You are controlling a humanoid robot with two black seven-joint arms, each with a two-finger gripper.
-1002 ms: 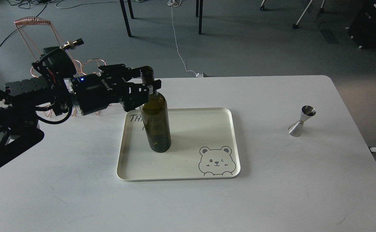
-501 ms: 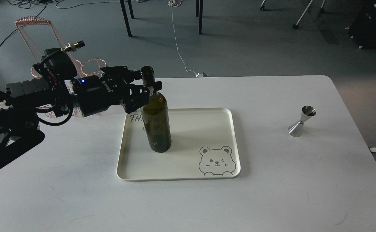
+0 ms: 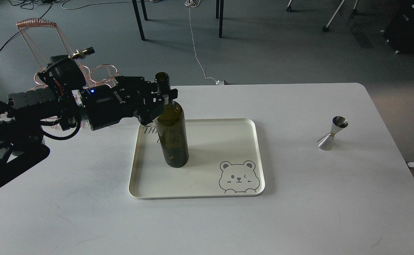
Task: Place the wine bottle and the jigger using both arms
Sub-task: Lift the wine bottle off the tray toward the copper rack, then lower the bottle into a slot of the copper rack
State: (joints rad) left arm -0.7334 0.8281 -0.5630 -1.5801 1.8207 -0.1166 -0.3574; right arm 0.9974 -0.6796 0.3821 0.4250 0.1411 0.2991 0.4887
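On the white table [image 3: 299, 198] lies a cream tray [image 3: 210, 156], and the wine bottle [image 3: 171, 134] stands upright on its left part. My left gripper [image 3: 161, 95] is clamped around the bottle's neck. The jigger [image 3: 332, 133] stands on the table, well right of the tray

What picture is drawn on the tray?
The cream tray has a grey outline bear face in its near right corner, seen best in the head view.

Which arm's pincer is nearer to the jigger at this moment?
Left, as the only arm in view. The left pincer is at the wine bottle neck, far left of the jigger. The right arm is not visible, so its distance cannot be judged.
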